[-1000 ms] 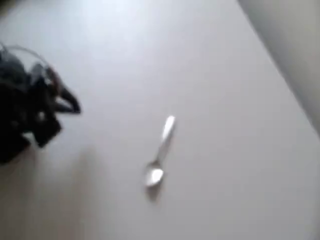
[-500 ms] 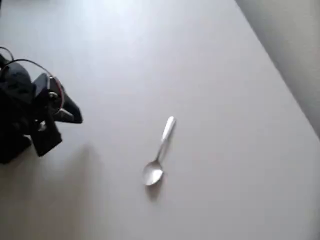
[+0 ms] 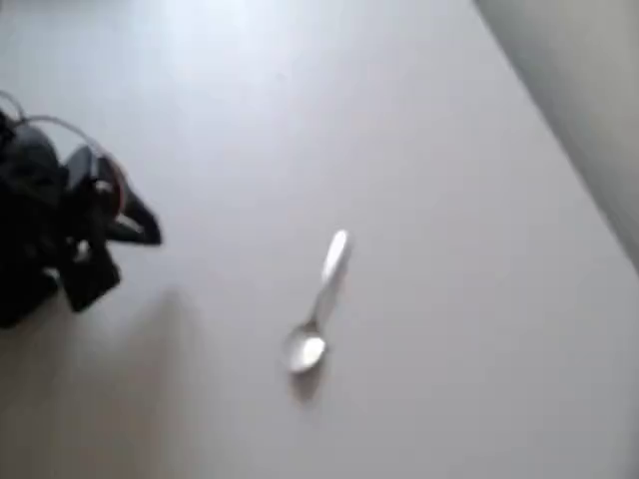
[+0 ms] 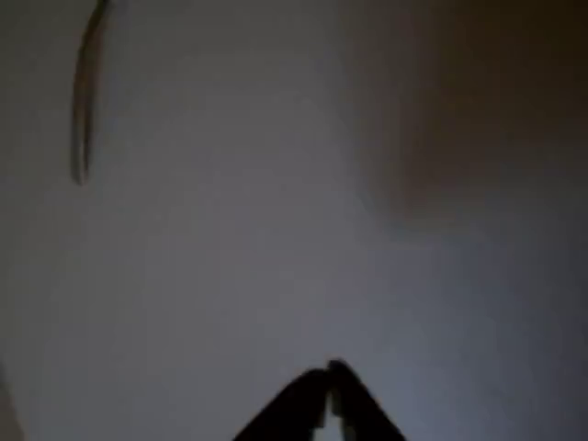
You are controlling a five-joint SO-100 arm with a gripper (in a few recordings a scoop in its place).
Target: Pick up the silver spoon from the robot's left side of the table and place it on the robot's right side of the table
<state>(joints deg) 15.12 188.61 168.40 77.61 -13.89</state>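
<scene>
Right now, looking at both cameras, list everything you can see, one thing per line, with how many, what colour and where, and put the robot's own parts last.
silver spoon: one, shiny silver-grey, lying flat near the middle of the overhead view, bowl toward the bottom, handle toward the top right; a thin streak at top left of the wrist view.
table: one, plain white, under everything; its straight edge runs diagonally at the right.
floor: grey, beyond the table edge at top right.
arm: one, black, at the left edge of the overhead view, apart from the spoon.
gripper: one, black, fingertips together, holding nothing.
</scene>
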